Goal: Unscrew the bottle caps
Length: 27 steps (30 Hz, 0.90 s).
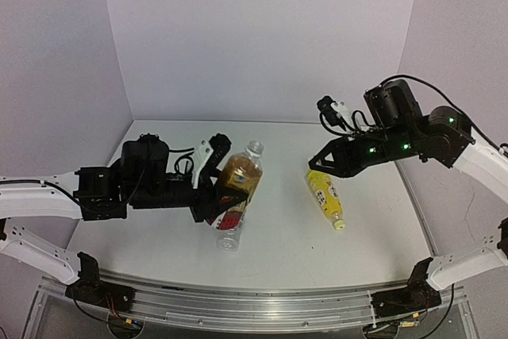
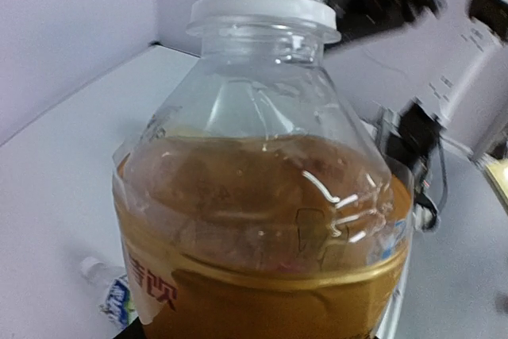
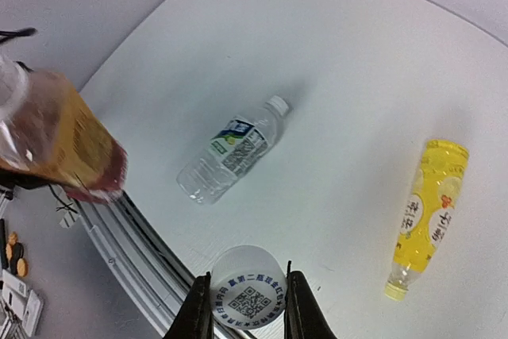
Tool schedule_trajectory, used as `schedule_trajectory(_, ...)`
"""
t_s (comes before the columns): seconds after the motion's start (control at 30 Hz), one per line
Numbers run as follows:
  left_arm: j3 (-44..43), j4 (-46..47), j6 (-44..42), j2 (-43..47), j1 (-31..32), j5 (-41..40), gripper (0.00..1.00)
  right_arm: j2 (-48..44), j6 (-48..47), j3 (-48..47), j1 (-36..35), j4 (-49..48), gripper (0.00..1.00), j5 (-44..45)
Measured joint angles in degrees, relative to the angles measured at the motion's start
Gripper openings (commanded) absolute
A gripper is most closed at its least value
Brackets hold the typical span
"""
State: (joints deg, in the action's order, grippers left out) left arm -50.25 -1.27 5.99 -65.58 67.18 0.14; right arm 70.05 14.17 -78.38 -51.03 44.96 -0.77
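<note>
2 loads: left tool (image 1: 225, 186) clamps amber bottle (image 2: 262, 220), right tool (image 3: 248, 279) pinches white cap (image 3: 240, 303), open table (image 1: 278, 232) between.

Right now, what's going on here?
The left gripper holds the amber bottle up off the table, and its neck threads are bare. The right gripper, raised and apart from it, pinches a white cap, likely that bottle's. The clear bottle and the yellow bottle lie on the table, both capped.
</note>
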Motion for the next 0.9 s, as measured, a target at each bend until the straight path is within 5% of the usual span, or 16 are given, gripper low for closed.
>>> schedule_trajectory(0.17, 1.8, 6.65, 3.61, 1.93, -0.26, -20.18, 0.0, 2.13, 5.32, 6.39, -0.02, 0.3, 0.0, 6.55)
schedule_trajectory(0.33, 4.77, 11.6, 4.88, 1.95, -0.26, -29.61, 0.0, 11.11, 8.44, 10.55, -0.08, 0.35, 0.04, 9.53)
schedule_trajectory(0.63, 7.22, 10.93, 9.58, 4.42, -0.26, -34.54, 0.01, 27.87, 8.19, 13.28, -4.58, -5.66, 0.09, 16.54)
schedule_trajectory(0.9, 9.96, 10.08, 13.0, 9.93, -0.26, -34.76, 0.02, 30.0, 7.93, 20.85, -6.81, -16.28, 0.13, 19.44)
